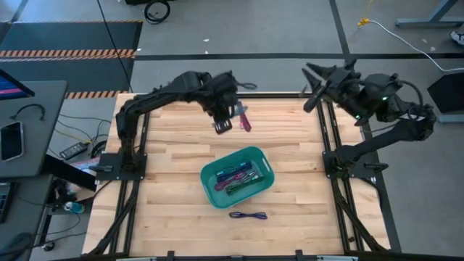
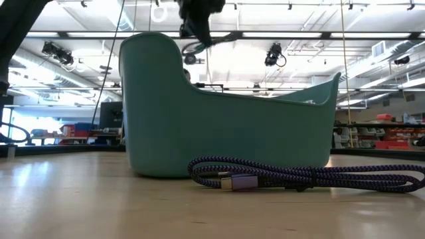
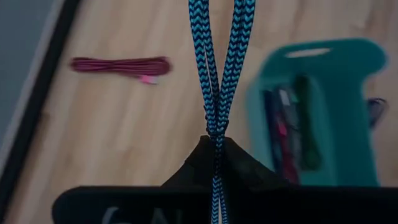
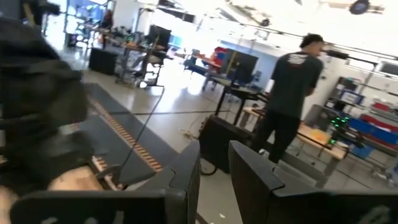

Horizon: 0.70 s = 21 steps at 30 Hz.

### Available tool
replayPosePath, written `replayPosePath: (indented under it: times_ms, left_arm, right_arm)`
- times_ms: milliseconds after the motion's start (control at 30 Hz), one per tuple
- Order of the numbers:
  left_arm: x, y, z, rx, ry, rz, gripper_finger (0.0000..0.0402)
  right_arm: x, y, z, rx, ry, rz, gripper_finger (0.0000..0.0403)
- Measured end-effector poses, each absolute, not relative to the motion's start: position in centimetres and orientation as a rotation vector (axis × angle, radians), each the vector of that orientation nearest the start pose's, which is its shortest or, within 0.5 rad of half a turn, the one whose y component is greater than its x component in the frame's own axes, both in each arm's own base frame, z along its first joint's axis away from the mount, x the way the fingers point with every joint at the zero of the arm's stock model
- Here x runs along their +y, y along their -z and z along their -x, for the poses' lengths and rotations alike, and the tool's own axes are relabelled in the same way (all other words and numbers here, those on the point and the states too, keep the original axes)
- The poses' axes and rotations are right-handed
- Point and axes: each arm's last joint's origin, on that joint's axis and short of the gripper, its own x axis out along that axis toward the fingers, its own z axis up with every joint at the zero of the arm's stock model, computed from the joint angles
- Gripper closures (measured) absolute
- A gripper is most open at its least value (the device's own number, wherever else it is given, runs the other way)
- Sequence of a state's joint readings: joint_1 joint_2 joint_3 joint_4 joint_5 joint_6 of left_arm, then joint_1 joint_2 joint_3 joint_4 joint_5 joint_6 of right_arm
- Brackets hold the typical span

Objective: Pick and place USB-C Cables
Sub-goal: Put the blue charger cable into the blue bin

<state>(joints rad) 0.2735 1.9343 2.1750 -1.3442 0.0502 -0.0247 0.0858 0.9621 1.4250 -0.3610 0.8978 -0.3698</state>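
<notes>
Teal plastic, the bin (image 1: 238, 176) sits near the middle of your wooden desk (image 1: 167, 210) and serves as the landmark for everything else. Inside it you can see several bundled USB-C cables (image 1: 238, 177), among them maroon, green and grey ones.

Your left end effector (image 1: 223, 123) hangs above the desk on the far side of the bin, near the back edge. Its fingers are pinched together on a blue-and-black braided cable (image 3: 217, 74), whose two strands run away from the grip side by side in the left wrist view.

A maroon cable (image 1: 244, 118) lies on the desk just beside that end effector, also on the bin's far side, apart from the bin.

A purple braided cable (image 1: 248, 215) lies flat on the desk on the near side of the bin, close to it but not touching; its silver plug (image 2: 232, 182) shows in the low view.

Your right end effector (image 1: 313, 81) is raised well to the right of the bin, past the desk's back corner, with a narrow gap between its fingers (image 4: 186, 171) and nothing held. A person (image 4: 287, 99) stands in the room beyond.
</notes>
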Motion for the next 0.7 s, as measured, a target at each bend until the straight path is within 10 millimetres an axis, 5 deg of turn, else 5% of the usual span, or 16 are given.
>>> replayPosePath:
  times_ms: [333,700]
  left_arm:
    - [2.4,-37.7,-38.7,1.067,-0.161,0.293,0.0390]
    - [-3.8,-36.5,-40.2,1.033,-0.274,0.532,0.0390]
  right_arm:
    - [-1.8,-49.5,-11.9,0.048,0.868,0.285,0.0311]
    - [-2.0,-48.7,-12.0,0.140,0.868,0.326,0.0312]
